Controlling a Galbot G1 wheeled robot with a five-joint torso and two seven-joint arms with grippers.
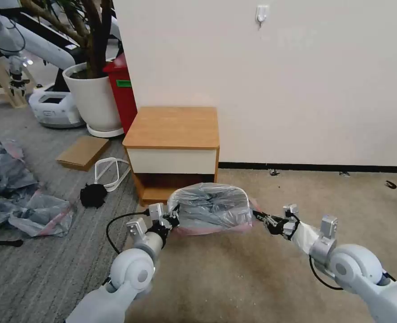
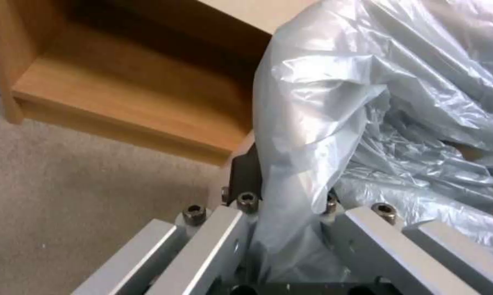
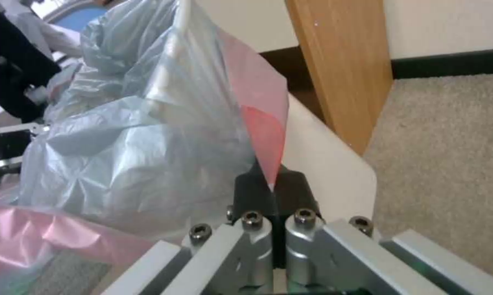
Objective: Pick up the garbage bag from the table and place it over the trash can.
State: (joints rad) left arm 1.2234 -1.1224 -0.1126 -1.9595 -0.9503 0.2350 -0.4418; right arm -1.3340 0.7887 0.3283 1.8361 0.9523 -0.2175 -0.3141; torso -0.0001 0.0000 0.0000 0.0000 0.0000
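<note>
the garbage bag (image 1: 212, 207) is already off the table (image 1: 174, 127) and stretched over the trash can (image 3: 334, 164), which sits on the carpet just in front of the table's open shelf. the left gripper (image 1: 173, 219) pinches the plastic at the can's left side, fingers closed on it; the right gripper (image 1: 262, 219) is clamped tight on the pink rim band at the right side. i'd judge the draping nearly done, with letting go and perhaps tucking left. the can itself is almost wholly covered, so i can't tell whether the rim is caught all round, least of all on the far side nearest the table.
</note>
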